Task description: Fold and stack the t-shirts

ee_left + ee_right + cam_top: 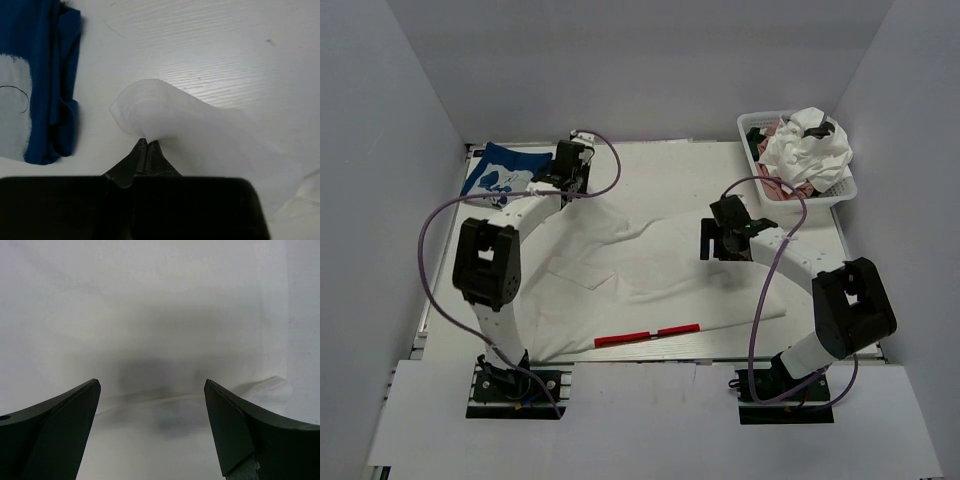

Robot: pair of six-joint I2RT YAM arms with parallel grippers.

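Observation:
A large white t-shirt (650, 280) lies spread over the middle of the table, a red logo strip (646, 335) at its near edge. My left gripper (572, 172) is shut on a far-left corner of this shirt (165, 112) and holds it lifted, next to the folded blue t-shirt (505, 170), which also shows in the left wrist view (50, 75). My right gripper (718, 240) is open and empty, hovering over the shirt's right side (150, 405). Crumpled white (808, 150) and pink (782, 185) tees fill the basket.
A white mesh basket (845, 190) stands at the far right corner. White walls enclose the table on the left, back and right. The table's near edge (650, 360) runs just past the red logo.

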